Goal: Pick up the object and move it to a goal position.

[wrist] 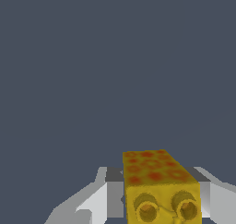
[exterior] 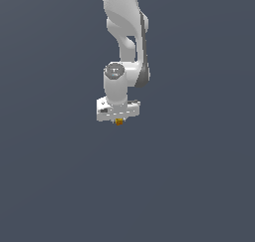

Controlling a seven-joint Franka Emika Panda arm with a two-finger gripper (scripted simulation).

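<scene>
In the exterior view the white arm hangs down over the plain grey floor, and its gripper ends at a tiny yellow-orange object that peeks out just beneath the hand. The wrist view shows the object up close: a yellow block with orange-red speckles on its upper face and two round holes on its end. It sits between the two fingers of the gripper, whose dark pads press against both of its sides. The gripper is shut on it. Whether the object touches the floor cannot be told.
A uniform dark grey floor fills both views around the arm. No other object, container or edge shows.
</scene>
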